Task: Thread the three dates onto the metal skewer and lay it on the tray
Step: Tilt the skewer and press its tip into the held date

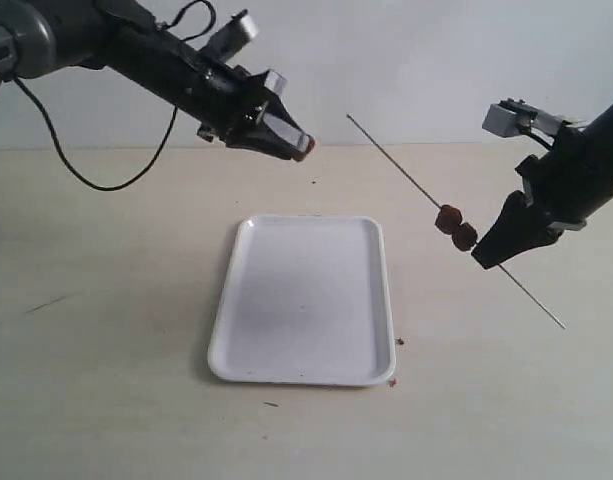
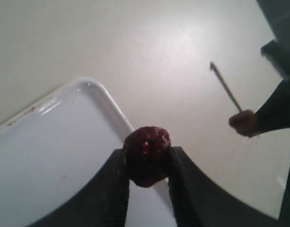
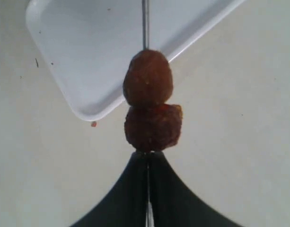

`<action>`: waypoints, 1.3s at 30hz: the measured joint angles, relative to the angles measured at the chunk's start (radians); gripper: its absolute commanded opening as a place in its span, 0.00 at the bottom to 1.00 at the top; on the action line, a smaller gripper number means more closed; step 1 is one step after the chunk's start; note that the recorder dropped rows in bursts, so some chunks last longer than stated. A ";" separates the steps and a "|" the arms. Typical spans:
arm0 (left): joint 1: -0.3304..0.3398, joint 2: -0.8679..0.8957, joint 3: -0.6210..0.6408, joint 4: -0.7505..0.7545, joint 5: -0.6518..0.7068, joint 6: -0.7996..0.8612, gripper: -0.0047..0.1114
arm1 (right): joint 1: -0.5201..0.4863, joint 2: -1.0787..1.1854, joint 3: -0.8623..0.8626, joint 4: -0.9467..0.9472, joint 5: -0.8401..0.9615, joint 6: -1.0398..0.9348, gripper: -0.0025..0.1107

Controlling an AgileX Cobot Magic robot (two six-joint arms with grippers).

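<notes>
My right gripper (image 1: pixel 489 258) is shut on the metal skewer (image 1: pixel 398 166), holding it in the air, slanted up toward the back left. Two dates (image 1: pixel 456 227) are threaded on it, stacked right against the fingertips (image 3: pixel 147 155); the right wrist view shows both dates (image 3: pixel 149 101) with the skewer (image 3: pixel 145 21) running on past them. My left gripper (image 1: pixel 302 146) hangs above the table beyond the tray's far edge, shut on the third date (image 2: pixel 147 153), dark red and wrinkled. The skewer's free tip (image 2: pixel 212 66) points toward it with a gap between. The white tray (image 1: pixel 236 330) lies flat below.
A black cable (image 1: pixel 96 175) loops down from the left arm in the air. Small date crumbs (image 1: pixel 391 381) lie by the tray's near right corner. The pale table stretches on all sides of the tray.
</notes>
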 measured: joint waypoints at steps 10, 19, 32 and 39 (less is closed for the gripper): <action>0.047 0.000 0.000 -0.165 0.000 -0.007 0.29 | 0.000 0.000 0.035 0.080 0.020 -0.167 0.02; 0.014 0.000 0.000 -0.174 0.002 -0.011 0.29 | 0.000 0.032 0.035 0.070 -0.036 -0.163 0.02; -0.011 0.000 0.000 -0.172 0.002 -0.007 0.29 | 0.000 0.038 0.035 0.096 -0.017 -0.210 0.02; -0.024 0.000 0.000 -0.170 -0.004 0.002 0.29 | -0.002 0.041 0.035 0.094 -0.019 -0.216 0.02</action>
